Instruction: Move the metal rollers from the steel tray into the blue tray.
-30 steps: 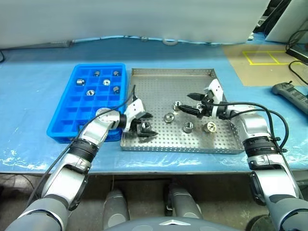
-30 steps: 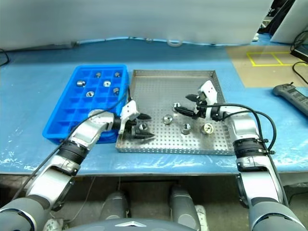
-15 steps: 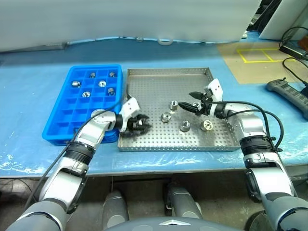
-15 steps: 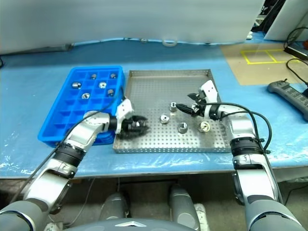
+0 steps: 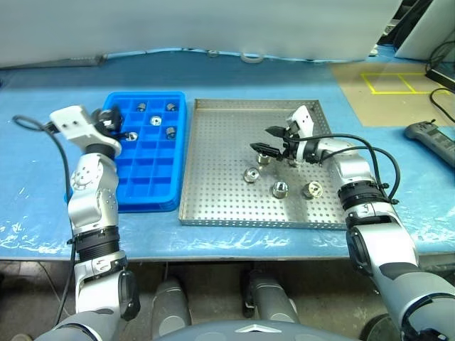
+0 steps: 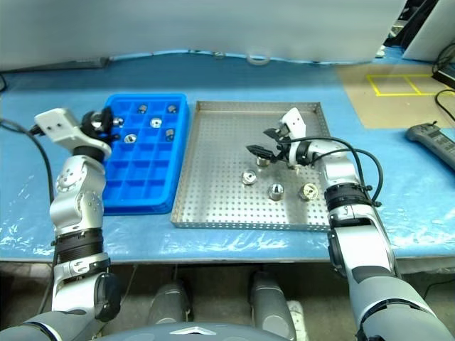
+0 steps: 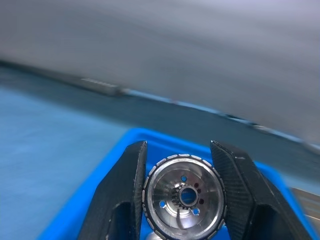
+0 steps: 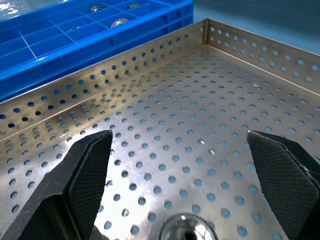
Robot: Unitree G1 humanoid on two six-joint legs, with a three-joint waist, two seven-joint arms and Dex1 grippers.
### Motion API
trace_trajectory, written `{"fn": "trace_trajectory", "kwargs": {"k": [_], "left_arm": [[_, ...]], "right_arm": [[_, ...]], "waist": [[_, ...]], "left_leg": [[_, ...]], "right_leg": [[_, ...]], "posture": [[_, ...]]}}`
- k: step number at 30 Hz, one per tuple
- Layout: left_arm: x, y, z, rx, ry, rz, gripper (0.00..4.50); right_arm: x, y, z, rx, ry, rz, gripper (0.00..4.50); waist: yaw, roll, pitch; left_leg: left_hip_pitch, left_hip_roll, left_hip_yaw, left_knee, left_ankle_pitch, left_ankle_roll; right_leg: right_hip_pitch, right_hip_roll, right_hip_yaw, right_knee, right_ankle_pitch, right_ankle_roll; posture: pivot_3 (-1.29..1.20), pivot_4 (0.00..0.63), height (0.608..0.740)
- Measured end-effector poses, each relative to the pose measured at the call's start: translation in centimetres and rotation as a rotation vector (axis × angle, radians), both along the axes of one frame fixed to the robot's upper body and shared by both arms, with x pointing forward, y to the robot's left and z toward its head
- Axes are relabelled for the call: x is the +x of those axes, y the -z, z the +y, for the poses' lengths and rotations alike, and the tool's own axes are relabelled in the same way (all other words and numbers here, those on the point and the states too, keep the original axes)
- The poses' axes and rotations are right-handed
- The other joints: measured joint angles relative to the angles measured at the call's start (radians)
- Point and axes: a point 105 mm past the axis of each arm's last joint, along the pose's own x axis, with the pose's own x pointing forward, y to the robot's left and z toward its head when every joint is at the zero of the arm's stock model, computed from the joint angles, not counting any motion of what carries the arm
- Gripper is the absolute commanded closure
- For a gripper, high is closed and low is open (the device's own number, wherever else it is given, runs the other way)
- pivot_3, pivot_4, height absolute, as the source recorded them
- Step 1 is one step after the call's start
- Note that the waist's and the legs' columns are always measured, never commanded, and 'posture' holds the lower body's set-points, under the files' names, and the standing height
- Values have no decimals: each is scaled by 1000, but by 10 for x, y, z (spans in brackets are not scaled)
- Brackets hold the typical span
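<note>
While the left gripper holds one small silvery metal roller clamped between its two black fingers above the far left corner of the bright blue plastic tray with square compartments, the right gripper hangs with fingers spread wide over the large grey perforated steel tray. Five rollers lie on the steel tray, one just under the right gripper; several sit in the blue tray's far compartments.
</note>
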Motion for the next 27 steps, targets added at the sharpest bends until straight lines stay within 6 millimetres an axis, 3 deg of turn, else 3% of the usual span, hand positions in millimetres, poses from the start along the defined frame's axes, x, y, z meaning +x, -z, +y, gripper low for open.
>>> {"fn": "trace_trajectory", "kwargs": {"k": [4,9,14,19,24,27], "left_arm": [[-9,25,18,29,-97,109,2773],[-5,47,20,-10,-89,185,2773],[5,46,15,18,-21,197,2773],[22,19,30,75,-13,159,2773],[36,40,36,68,9,255,2773],[43,39,30,81,45,250,2773]], "right_arm": [[-1,9,5,-11,-24,22,0],[-2,10,5,-12,-33,22,0],[-5,17,1,-13,-24,33,0],[-8,23,-1,-15,-9,45,0],[-7,21,0,-13,-4,38,0],[-7,20,1,-12,-5,31,0]], "waist": [[32,0,0],[52,0,0],[48,0,0],[45,0,0],[45,0,0],[47,0,0]], "left_leg": [[-1,-1,0,1,0,0],[-1,-1,0,2,1,-1],[0,0,0,2,2,-3],[0,-1,0,2,2,-4],[0,-1,0,1,2,-4],[0,-1,0,1,2,-4]], "right_leg": [[0,-2,-1,0,0,0],[0,-2,0,1,0,0],[-2,-1,0,3,0,0],[-3,-1,1,4,0,0],[-3,-1,2,3,0,0],[-3,-1,1,4,0,0]], "posture": [[-129,150,740],[-155,150,740],[-169,150,740],[-175,150,740],[-182,150,740],[-194,150,740]]}}
